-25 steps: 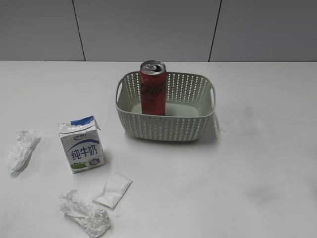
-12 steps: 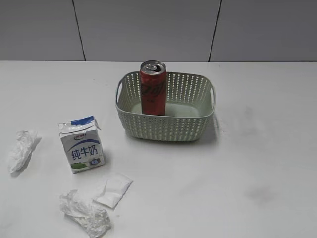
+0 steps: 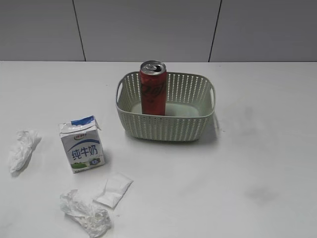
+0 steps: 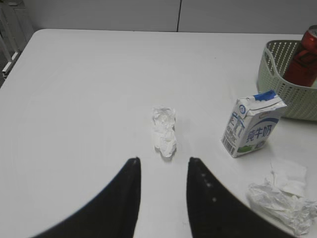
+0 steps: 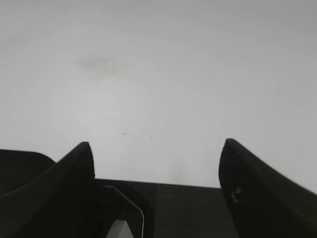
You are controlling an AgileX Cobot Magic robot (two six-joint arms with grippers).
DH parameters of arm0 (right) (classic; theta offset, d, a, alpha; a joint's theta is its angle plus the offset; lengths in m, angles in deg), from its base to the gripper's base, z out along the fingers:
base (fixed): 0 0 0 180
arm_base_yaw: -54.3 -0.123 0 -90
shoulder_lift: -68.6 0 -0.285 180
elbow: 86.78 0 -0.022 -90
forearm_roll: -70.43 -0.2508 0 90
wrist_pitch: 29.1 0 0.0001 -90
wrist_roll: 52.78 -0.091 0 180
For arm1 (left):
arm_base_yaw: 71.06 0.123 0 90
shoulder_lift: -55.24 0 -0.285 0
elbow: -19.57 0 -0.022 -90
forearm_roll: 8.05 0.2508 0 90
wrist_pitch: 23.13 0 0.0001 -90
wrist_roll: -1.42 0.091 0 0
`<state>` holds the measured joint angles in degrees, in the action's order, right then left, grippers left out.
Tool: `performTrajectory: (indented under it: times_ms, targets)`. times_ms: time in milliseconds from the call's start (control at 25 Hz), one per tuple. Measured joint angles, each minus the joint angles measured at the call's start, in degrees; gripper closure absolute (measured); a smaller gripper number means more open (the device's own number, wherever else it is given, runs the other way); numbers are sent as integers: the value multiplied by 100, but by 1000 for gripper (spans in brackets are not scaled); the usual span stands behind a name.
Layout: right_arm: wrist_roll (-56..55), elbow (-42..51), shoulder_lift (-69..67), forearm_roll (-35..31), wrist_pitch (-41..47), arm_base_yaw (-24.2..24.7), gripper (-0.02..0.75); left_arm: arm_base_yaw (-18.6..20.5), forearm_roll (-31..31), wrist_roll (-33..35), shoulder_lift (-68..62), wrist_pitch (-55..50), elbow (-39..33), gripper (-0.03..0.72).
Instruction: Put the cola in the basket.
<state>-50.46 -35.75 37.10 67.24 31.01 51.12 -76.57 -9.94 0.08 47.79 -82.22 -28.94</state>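
Observation:
The red cola can (image 3: 153,88) stands upright inside the pale green basket (image 3: 166,128), at its left side, its silver top above the rim. In the left wrist view the cola (image 4: 303,57) and the basket (image 4: 282,87) show at the far right. My left gripper (image 4: 162,161) is part open and empty, high over the table just short of a crumpled tissue. My right gripper (image 5: 156,144) is open and empty over bare white table. Neither gripper shows in the exterior view.
A white-and-blue milk carton (image 3: 82,144) stands left of the basket; it also shows in the left wrist view (image 4: 251,124). Crumpled tissues lie at the far left (image 3: 22,149), front (image 3: 85,213) and beside a folded napkin (image 3: 114,190). The table is white.

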Motion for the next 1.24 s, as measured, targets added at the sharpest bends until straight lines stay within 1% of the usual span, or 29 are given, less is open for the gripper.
performTrajectory:
  times_ms: [160, 280, 360, 600, 920, 1080, 1240]
  targets:
    - [75, 51, 697, 0, -156, 0, 147, 0, 0, 0, 0, 0, 0, 453]
    - [108, 210, 1218, 0, -444, 0, 147, 0, 0, 0, 0, 0, 0, 453]
    - [108, 260, 1635, -28, -511, 0, 147, 0, 0, 0, 0, 0, 0, 453]
    - [108, 277, 2295, -42, -545, 0, 147, 0, 0, 0, 0, 0, 0, 453]
    - [180, 277, 2389, -78, -552, 0, 147, 0, -4, 0, 0, 0, 0, 453]
    - [631, 277, 2389, -147, -557, 0, 147, 0, -4, 0, 0, 0, 0, 453]
    - [759, 277, 2389, -101, -557, 0, 148, 0, -4, 0, 0, 0, 0, 453]
